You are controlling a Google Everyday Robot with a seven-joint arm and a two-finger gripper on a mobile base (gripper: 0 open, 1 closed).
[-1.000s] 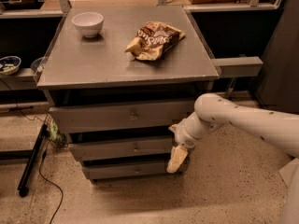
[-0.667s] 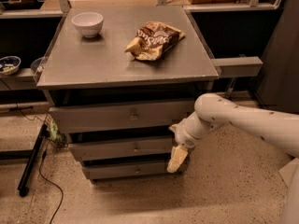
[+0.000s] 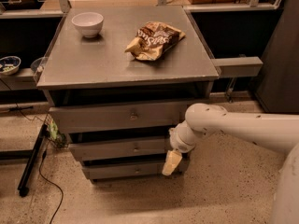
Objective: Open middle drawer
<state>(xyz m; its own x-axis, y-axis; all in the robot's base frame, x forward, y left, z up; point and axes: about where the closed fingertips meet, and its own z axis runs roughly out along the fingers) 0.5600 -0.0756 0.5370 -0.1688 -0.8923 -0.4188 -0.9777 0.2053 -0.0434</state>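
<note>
a grey table (image 3: 93, 62) with three stacked drawers stands on a speckled floor (image 3: 140, 204). on its top sit a white bowl (image 3: 88, 23) near the back left corner and a crumpled brown snack bag (image 3: 155, 40) toward the back right, the two well apart. below the top comes the top drawer (image 3: 98, 119), widest of the three, then the middle drawer (image 3: 112, 149) with a small round knob (image 3: 136, 148) at its centre, then the bottom drawer (image 3: 117, 171), the narrowest. dark gaps separate the three fronts. the white arm (image 3: 233, 127) reaches in from the right, its wrist in front of the right end of the middle drawer. the tool (image 3: 172, 162) hangs down from the wrist, pale yellow, overlapping the right ends of the middle and bottom drawer fronts, well to the right of the knob; i cannot tell whether it is wide or narrow, nor whether it touches anything. a black cable (image 3: 46, 181) trails across the floor at the left.
</note>
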